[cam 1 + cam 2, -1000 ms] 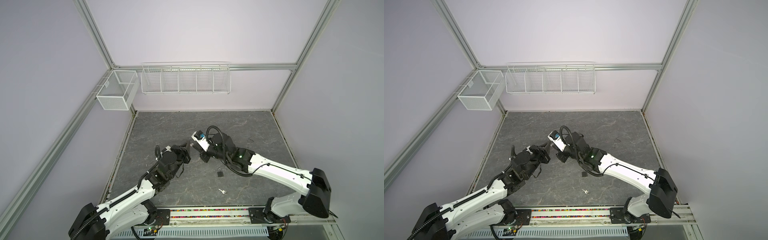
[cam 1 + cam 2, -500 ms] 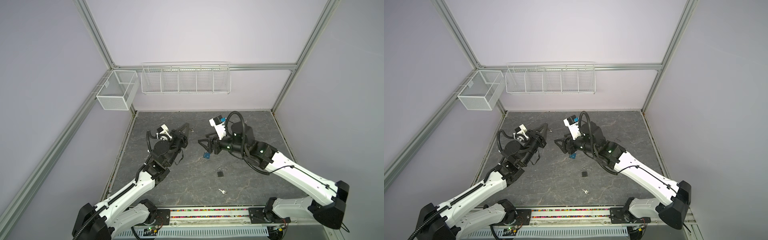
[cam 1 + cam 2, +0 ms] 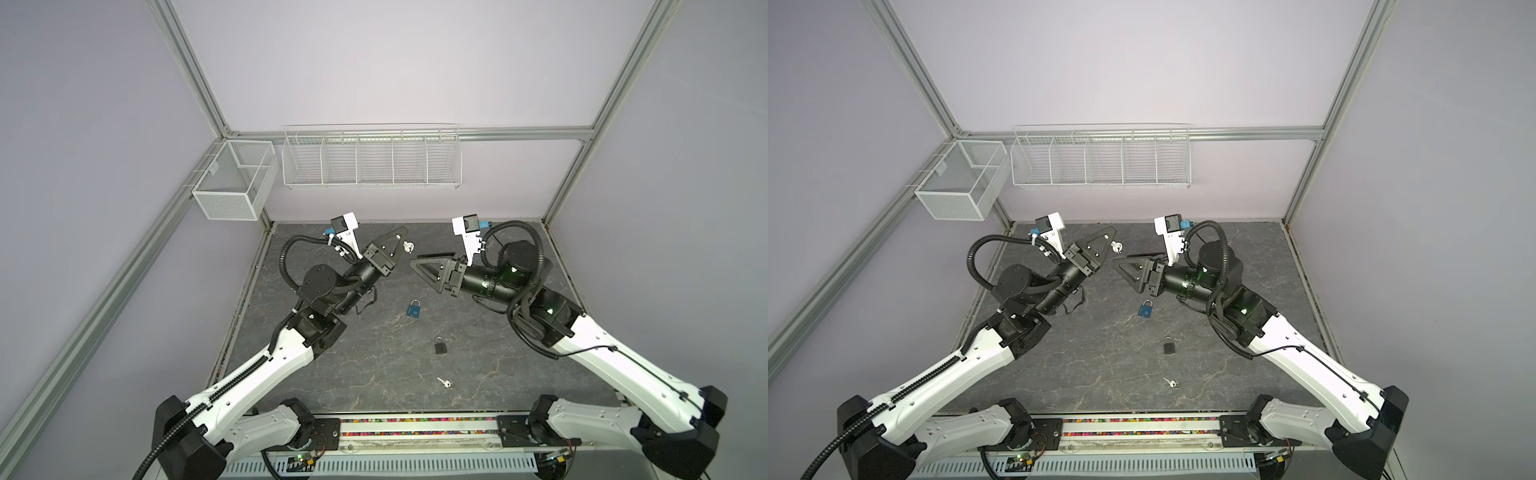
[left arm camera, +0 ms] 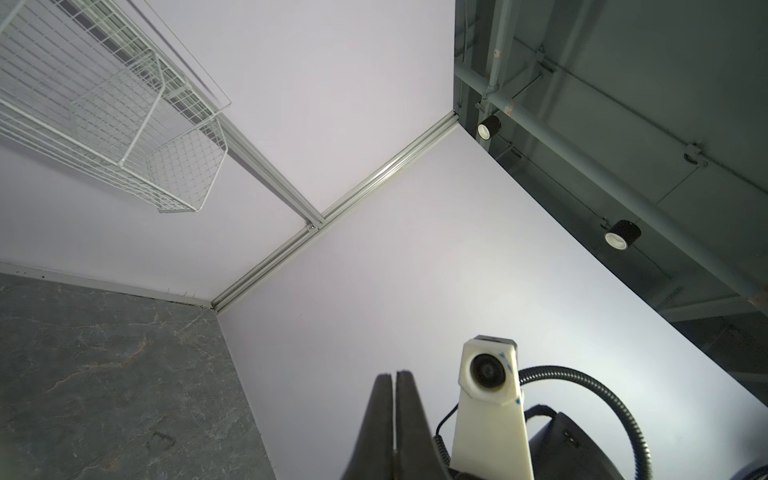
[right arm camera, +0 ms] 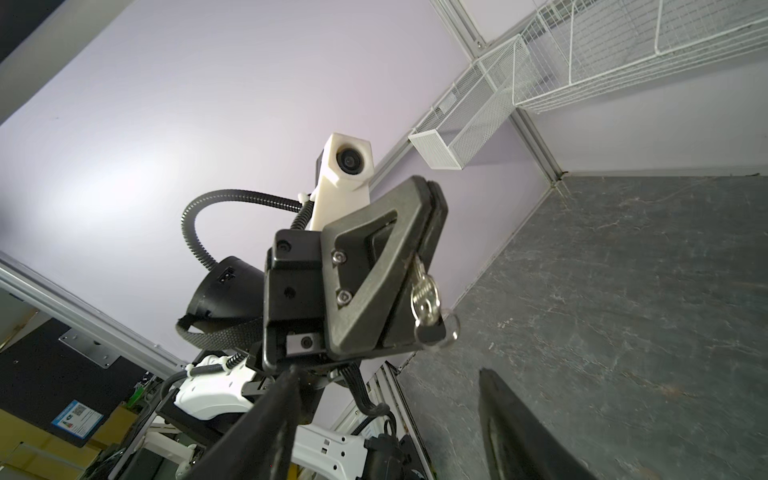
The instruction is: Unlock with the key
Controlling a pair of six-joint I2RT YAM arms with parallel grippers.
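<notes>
Lying loose: two padlocks [image 3: 414,309] [image 3: 440,345], one key [image 3: 445,382]; left pincer [image 3: 400,231] clamps another key [image 3: 408,247], right pincer [image 3: 415,259] gapes.

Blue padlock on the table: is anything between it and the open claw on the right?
Nothing visible. The right gripper hangs open behind the blue padlock, only bare tabletop between them; the black padlock and loose key lie nearer the front.

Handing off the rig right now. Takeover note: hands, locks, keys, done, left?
Left hand: shut on a key, raised above the table.
Right hand: open, empty, also raised.
Blue padlock and black padlock lie loose mid-table; a second key lies nearer the front edge.
Done: key grasped.
Left: right hand takes the key from the left hand, key goes in, turn. Whether either shackle is already open, I cannot tell.
</notes>
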